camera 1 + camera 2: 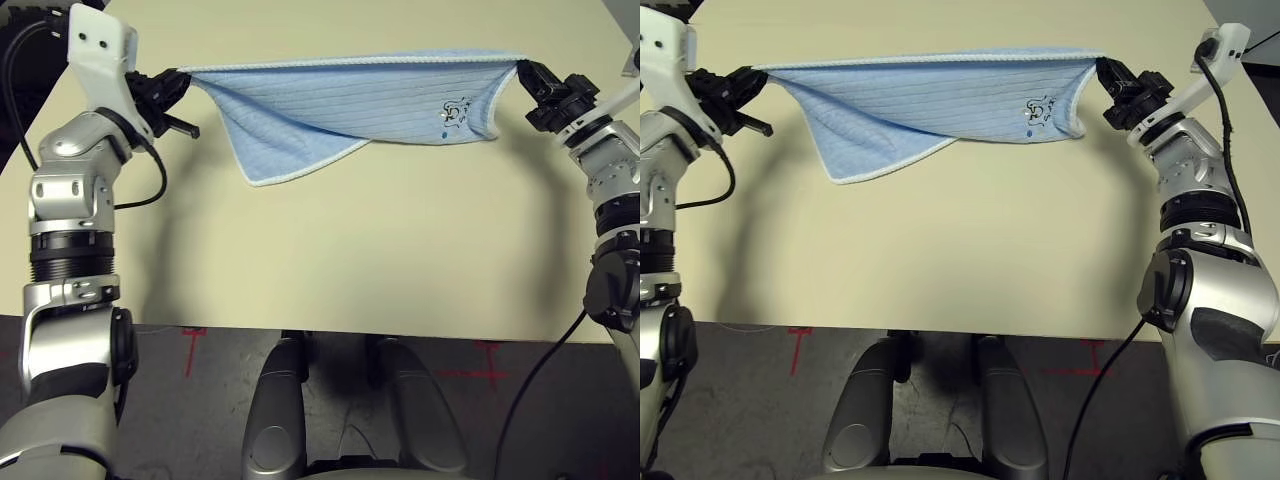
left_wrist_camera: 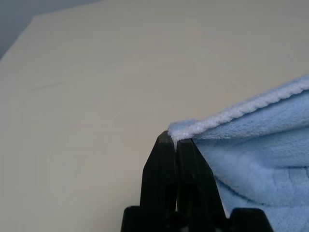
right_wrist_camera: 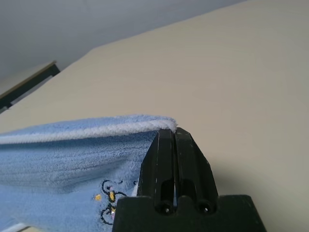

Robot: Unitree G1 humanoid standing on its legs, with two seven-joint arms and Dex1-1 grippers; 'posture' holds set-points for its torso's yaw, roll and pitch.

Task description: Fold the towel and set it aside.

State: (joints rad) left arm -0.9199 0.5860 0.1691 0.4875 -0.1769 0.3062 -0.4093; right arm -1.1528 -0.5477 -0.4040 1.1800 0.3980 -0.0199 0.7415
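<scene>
Left fingers (image 2: 157, 166) and right fingers (image 3: 186, 166) pinch adjacent corners of the towel (image 1: 300, 100), stretched over the table (image 1: 350, 260). Cloth is likely light, soft, limp; retain corner grips. Whether the lower edge touches down is unclear.

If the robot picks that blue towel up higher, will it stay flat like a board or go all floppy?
Probably floppy: the towel already sags and folds over itself below its white edge, pulled straight between the left gripper and right gripper. It looks fairly light and soft, being thin, fuzzy cloth.
</scene>
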